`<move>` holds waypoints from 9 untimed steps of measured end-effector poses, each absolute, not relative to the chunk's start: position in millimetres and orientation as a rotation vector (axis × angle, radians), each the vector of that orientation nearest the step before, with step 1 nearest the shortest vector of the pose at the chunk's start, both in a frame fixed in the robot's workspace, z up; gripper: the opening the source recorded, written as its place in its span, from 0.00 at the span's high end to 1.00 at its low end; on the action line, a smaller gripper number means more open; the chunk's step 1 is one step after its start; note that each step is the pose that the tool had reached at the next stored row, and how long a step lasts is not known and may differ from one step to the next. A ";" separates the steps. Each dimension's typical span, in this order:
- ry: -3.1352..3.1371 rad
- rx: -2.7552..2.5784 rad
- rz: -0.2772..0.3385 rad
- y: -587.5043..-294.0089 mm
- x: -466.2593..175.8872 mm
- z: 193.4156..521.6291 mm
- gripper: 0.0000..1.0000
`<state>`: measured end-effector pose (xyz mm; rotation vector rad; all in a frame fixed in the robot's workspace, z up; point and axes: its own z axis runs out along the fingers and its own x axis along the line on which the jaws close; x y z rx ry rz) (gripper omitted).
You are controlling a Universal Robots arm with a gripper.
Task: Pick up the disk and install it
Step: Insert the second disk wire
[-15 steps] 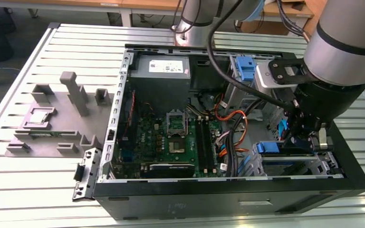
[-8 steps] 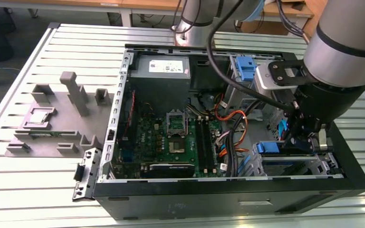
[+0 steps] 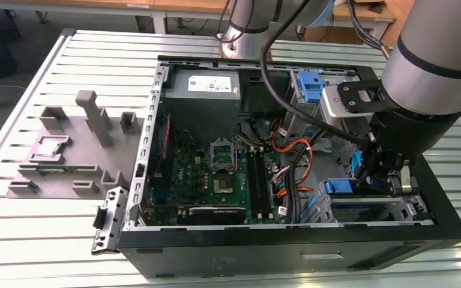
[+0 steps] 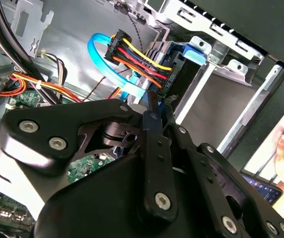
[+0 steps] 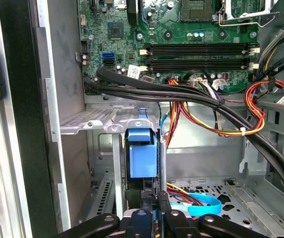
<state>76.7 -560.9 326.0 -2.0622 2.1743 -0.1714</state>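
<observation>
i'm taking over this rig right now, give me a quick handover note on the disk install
Pincer: down inside the open computer case, fingers closed together at the blue bracket of the disk.
Disk: standing on edge in the metal drive cage near the case's front corner, beside the motherboard.
Done: disk picked up and brought into the bay.
Left: whether it is fully seated cannot be told; pincer not released.

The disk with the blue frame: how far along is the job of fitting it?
Pickup looks done: the disk stands in the metal drive bay inside the computer case. In hand: the claw is right at its edge. Left: I cannot tell if it is pushed fully home.
</observation>
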 end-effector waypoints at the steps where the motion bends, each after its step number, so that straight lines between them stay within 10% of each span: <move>1: 2.174 -2.062 -0.171 -561.0 76.7 326.0 0.84; 9: 2.174 -2.062 -0.171 -561.3 76.7 326.1 0.77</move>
